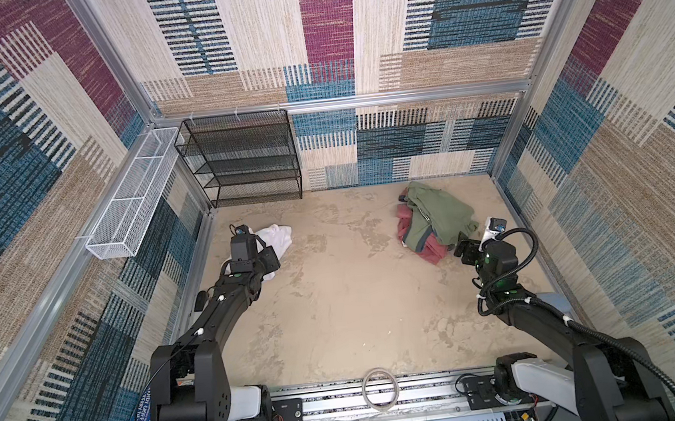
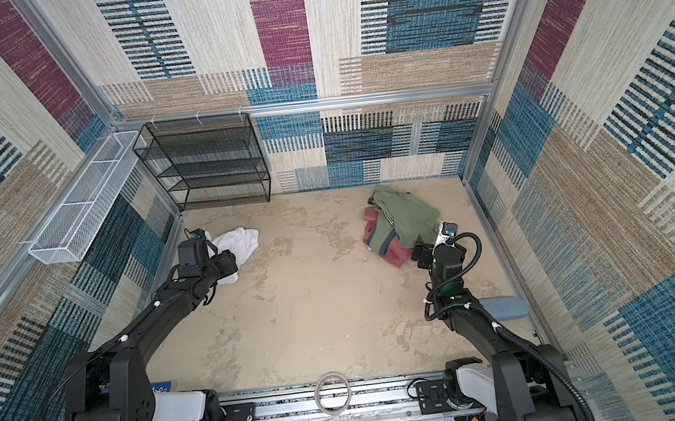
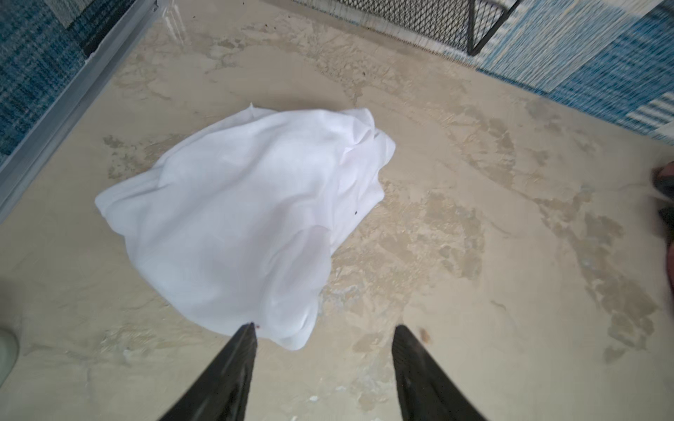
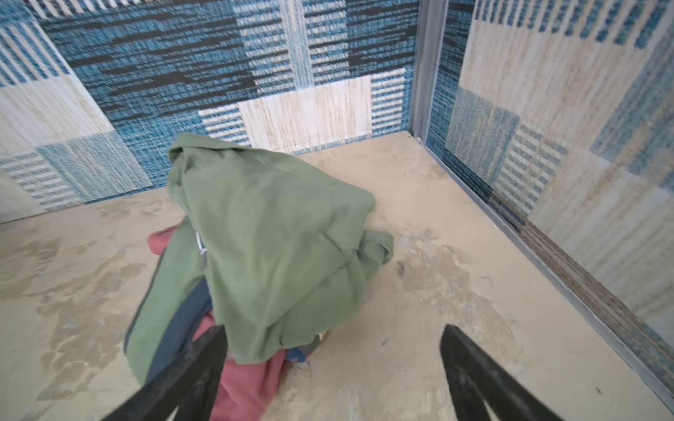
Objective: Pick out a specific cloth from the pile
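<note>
The cloth, 1 piece, lies apart from the pile, perhaps 3 garments.

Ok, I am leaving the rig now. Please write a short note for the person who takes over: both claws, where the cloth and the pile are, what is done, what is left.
Left claw: open, empty, fingertips at an edge of the white cloth.
Right claw: open, empty, close to the pile.
White cloth: crumpled, alone on the left side of the table, well apart from the pile.
Pile: olive-green garment over red-pink garment, towards the far right corner.
Done: the cloth is out of the pile.
Left: probably only to pull both arms back.
</note>
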